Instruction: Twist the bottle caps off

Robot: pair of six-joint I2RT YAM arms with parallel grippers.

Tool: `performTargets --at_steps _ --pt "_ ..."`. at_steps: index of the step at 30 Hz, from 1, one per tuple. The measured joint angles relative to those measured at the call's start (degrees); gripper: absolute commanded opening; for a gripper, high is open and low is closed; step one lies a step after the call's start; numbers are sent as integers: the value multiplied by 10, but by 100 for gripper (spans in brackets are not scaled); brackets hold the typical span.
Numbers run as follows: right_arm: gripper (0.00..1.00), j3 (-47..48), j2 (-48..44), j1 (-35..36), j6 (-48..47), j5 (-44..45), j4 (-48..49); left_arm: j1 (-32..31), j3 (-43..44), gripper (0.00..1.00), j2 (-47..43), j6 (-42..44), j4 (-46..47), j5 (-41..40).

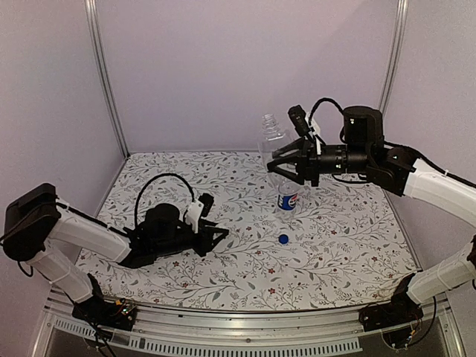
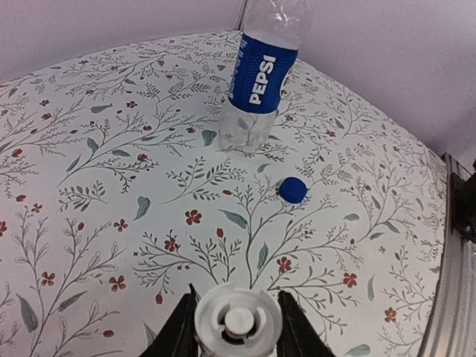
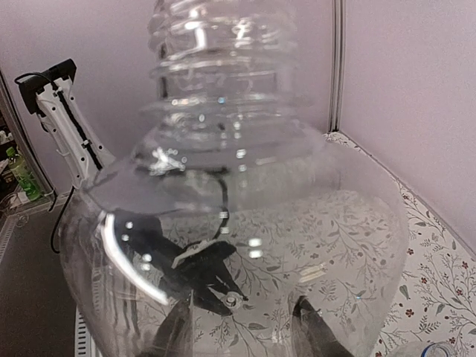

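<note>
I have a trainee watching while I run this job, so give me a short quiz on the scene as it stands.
1. True or false: the blue cap lies on the table near the Pepsi bottle.
2. What sits between the fingers of the left hand? A) the blue cap B) the white cap C) nothing
3. Fill in: the right hand grips the ____ bottle.
Key: 1 true; 2 B; 3 plain: the plain bottle has no label.

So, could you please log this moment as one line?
left fingers: shut on white cap | right fingers: shut on clear bottle, raised, uncapped | blue cap: on table | Pepsi bottle: upright
</note>
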Motion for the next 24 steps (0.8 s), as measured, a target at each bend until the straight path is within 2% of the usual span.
performTargets --at_steps 12,24 --pt "40 -8 -7 0 4 0 -2 -1 42 27 182 22 73 12" --pt "40 -14 -7 0 10 0 -3 5 78 29 233 32 78 17"
